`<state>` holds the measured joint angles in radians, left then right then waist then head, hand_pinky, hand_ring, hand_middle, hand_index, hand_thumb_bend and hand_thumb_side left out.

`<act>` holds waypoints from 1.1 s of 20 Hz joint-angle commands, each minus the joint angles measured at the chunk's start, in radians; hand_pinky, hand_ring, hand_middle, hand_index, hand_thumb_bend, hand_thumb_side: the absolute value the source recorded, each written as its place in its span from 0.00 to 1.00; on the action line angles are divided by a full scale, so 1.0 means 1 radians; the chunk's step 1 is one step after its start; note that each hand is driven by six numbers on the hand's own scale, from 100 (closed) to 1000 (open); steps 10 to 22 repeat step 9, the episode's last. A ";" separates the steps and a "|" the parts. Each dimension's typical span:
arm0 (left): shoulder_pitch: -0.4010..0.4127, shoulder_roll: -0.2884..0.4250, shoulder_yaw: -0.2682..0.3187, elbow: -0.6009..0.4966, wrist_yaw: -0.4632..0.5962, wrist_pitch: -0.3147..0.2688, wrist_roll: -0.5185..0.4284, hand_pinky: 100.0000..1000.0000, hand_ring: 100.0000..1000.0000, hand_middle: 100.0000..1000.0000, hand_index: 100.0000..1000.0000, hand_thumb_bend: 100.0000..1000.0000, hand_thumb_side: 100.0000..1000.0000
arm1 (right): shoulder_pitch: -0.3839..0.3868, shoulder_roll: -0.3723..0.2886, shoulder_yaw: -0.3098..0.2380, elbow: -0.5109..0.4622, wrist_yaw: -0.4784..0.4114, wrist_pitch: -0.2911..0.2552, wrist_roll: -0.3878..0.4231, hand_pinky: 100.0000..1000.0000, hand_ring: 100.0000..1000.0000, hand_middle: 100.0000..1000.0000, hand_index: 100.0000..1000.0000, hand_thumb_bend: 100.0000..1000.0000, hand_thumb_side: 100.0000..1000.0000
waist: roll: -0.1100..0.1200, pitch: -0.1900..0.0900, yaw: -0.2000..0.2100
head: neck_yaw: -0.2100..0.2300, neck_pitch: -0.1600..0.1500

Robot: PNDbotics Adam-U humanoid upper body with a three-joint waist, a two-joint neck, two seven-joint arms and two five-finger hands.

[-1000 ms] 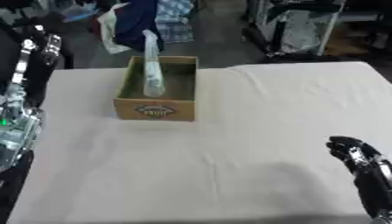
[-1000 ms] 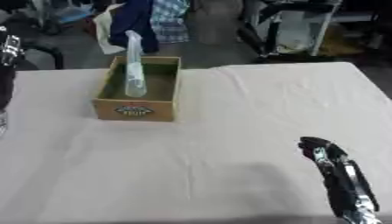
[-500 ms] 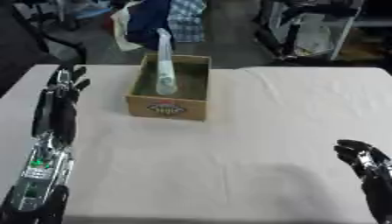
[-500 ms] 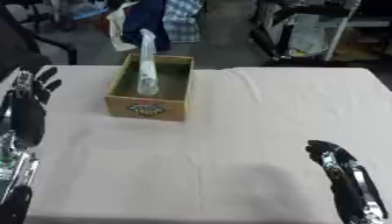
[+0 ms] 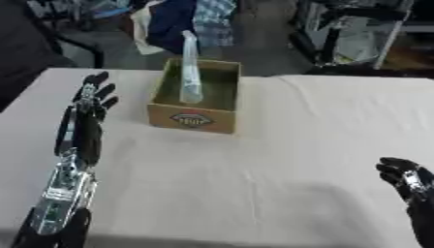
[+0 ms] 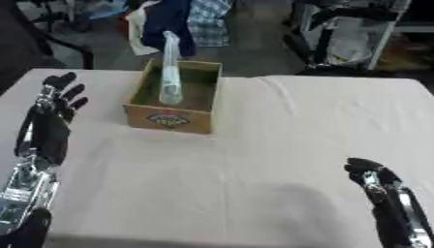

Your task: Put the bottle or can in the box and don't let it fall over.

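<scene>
A tall clear bottle (image 5: 190, 68) stands upright inside the brown cardboard box (image 5: 193, 117) at the far middle-left of the table, its neck rising well above the box rim. My left hand (image 5: 89, 104) is held open above the table to the left of the box, fingers straight and pointing away, a short gap from the box wall. My right hand (image 6: 373, 179) is held above the table near the lower right corner, far from the box, fingers relaxed and holding nothing.
A pale cloth covers the table (image 5: 280, 160). Beyond its far edge are hanging clothes (image 5: 182, 19), a dark chair (image 5: 51, 43) at the left, and a metal rack with a bag (image 5: 356, 34) at the right.
The whole picture has shifted, so the camera has moved. My left arm has come down from the upper left but is still well above the table. The bottle stays upright in the box.
</scene>
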<state>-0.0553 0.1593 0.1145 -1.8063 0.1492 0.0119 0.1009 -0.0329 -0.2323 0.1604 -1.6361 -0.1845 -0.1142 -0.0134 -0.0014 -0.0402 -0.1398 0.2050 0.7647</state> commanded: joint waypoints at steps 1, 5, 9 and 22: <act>-0.005 0.007 0.000 -0.016 0.010 0.000 0.001 0.90 0.90 0.91 0.84 0.00 0.84 | -0.008 -0.005 -0.008 -0.012 -0.005 0.000 -0.003 0.87 0.78 0.71 0.69 0.00 0.60 | 0.001 -0.004 0.003 | -0.006 0.005; -0.006 0.008 -0.003 -0.016 0.016 0.001 -0.001 0.90 0.89 0.91 0.84 0.00 0.84 | -0.008 -0.005 -0.007 -0.012 -0.005 0.000 -0.001 0.87 0.78 0.71 0.69 0.00 0.60 | 0.001 -0.002 0.002 | -0.010 0.005; -0.005 0.007 -0.005 -0.016 0.020 0.002 -0.003 0.90 0.89 0.90 0.83 0.00 0.84 | -0.009 -0.004 -0.005 -0.012 -0.006 0.000 0.001 0.87 0.78 0.71 0.69 0.00 0.61 | 0.002 0.000 0.003 | -0.011 0.005; -0.005 0.007 -0.005 -0.016 0.020 0.002 -0.003 0.90 0.89 0.90 0.83 0.00 0.84 | -0.009 -0.004 -0.005 -0.012 -0.006 0.000 0.001 0.87 0.78 0.71 0.69 0.00 0.61 | 0.002 0.000 0.003 | -0.011 0.005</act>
